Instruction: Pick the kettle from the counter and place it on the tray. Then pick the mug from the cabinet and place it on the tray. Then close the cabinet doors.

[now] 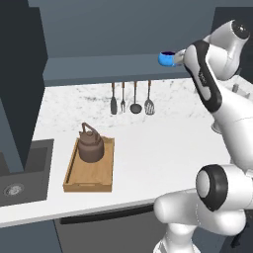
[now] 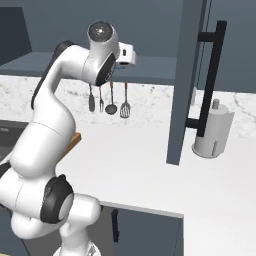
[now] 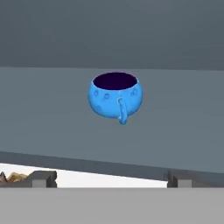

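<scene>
Your mug [image 3: 115,96] is small, round and bright blue with a dark inside, its little handle turned toward the hand; it stands on the cabinet [image 1: 99,66] shelf. The arm reaches up level with the mug, hand [image 3: 111,178] released, short of it. Below the mug, the tray [image 1: 74,175] on the desk [image 1: 158,143] holds the kettle [image 1: 90,146].
</scene>
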Available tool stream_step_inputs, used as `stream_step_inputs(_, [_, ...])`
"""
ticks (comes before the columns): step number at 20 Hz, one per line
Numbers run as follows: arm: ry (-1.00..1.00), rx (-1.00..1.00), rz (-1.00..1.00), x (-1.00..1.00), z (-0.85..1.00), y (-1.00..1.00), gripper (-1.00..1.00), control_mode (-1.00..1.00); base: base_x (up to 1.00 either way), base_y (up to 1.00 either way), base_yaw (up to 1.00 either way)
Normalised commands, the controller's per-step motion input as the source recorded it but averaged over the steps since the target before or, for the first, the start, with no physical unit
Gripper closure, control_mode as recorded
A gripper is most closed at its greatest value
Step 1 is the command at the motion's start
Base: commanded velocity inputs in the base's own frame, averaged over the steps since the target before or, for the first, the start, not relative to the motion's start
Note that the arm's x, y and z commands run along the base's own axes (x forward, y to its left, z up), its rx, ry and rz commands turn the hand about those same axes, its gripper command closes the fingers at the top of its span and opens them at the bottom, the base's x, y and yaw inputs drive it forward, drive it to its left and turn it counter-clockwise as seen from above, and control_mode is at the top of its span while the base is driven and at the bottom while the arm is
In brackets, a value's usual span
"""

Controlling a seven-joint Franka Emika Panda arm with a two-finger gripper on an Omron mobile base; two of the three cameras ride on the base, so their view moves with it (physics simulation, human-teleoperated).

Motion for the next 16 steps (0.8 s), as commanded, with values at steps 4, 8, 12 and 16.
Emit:
stream_step_inputs(4, [0.00, 0.00, 0.00, 0.45, -0.18, 0.00, -1.00, -1.00, 0.00, 0.00, 0.00])
stream_step_inputs(8, [0.00, 0.02, 0.01, 0.42, -0.05, -0.06, -1.00, -1.00, 0.00, 0.00, 0.00])
stream_step_inputs(12, [0.00, 0.03, 0.02, 0.31, -0.02, -0.05, -1.00, -1.00, 0.00, 0.00, 0.00])
stream_step_inputs(16, [0.01, 0.02, 0.02, 0.30, -0.02, 0.00, -1.00, -1.00, 0.00, 0.00, 0.00])
